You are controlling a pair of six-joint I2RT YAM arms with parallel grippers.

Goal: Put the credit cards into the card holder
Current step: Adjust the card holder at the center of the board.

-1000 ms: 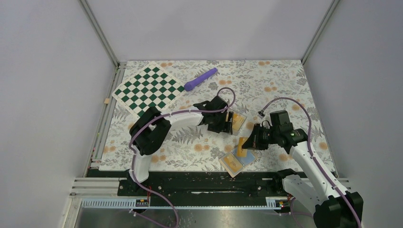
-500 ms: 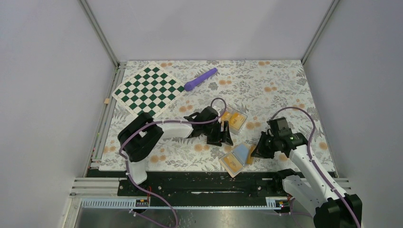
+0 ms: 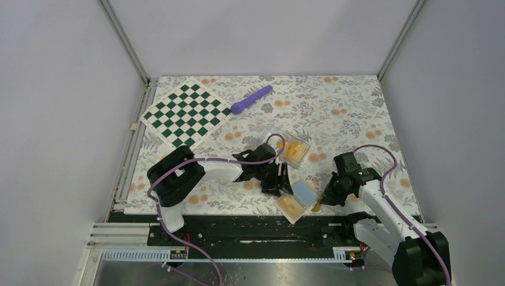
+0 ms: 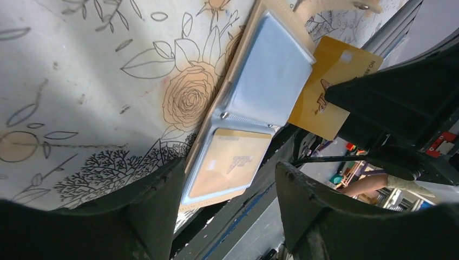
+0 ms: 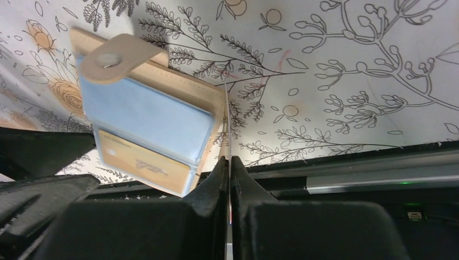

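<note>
Card holder (image 3: 296, 199) first, Mia — where is it?

Open flat on the tabletop (image 3: 357, 113), Tom, near the front edge, between the two arms. A first card (image 4: 227, 165) already sits in its lower pocket. The blue pocket (image 4: 270, 76) beside it looks unfilled.

What has changed in the last second?

Both arms. The right claw (image 5: 228, 162) was holding the second card (image 4: 330, 92) over the holder. It has since swung out to the holder's right and dropped low. Its jaws are pressed together on that card, which from the right wrist shows edge-on, just beside the holder's rim. I can't tell whether it touches.

And the left one?

The left claw (image 3: 280, 179) was up at the clear case (image 3: 296, 150), which still shows orange inside. It has pulled back toward the front and now sits just left of the holder, jaws spread, gripping nothing.

So what does that mean for the job?

I'd judge the right arm is lining the second card up to slide into the blue pocket from the side, and the left has come over to steady the holder. One card in, one about to go, more waiting in the case — roughly midway. The risk, I think, is the holder skating off if the card pushes before the left claw pins it.
</note>
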